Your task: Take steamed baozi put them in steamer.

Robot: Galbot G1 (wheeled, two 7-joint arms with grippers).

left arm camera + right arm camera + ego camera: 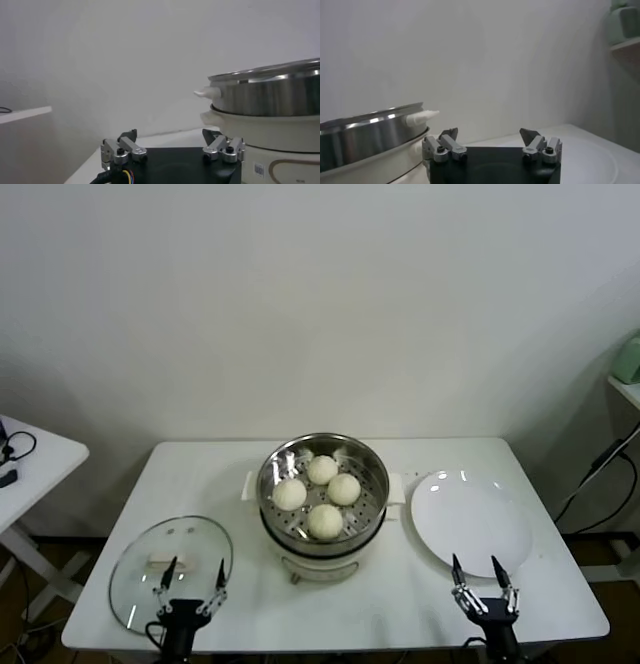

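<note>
A small label sits on the white base of the steamer, seen in the left wrist view, but its print is too small to read; small dark lettering also shows inside the brown-outlined panel on the base.

The steamer is a round, shiny steel pot with a perforated tray, white side handles and a white base. It stands on the white worktop ahead of both grippers and between them, forward and to the right of the left gripper, forward and to the left of the right gripper. All four steamed baozi lie in its tray: small, smooth, domed cream-white buns set in a loose diamond, close together.

The left gripper hovers at the near edge of the worktop with its fingers spread wide and nothing between them; the round glass lid lies flat just ahead of and under it. The right gripper is likewise at the near edge, fingers wide apart and empty, with the flat white plate just ahead of it, bare, lying beside the steamer.
</note>
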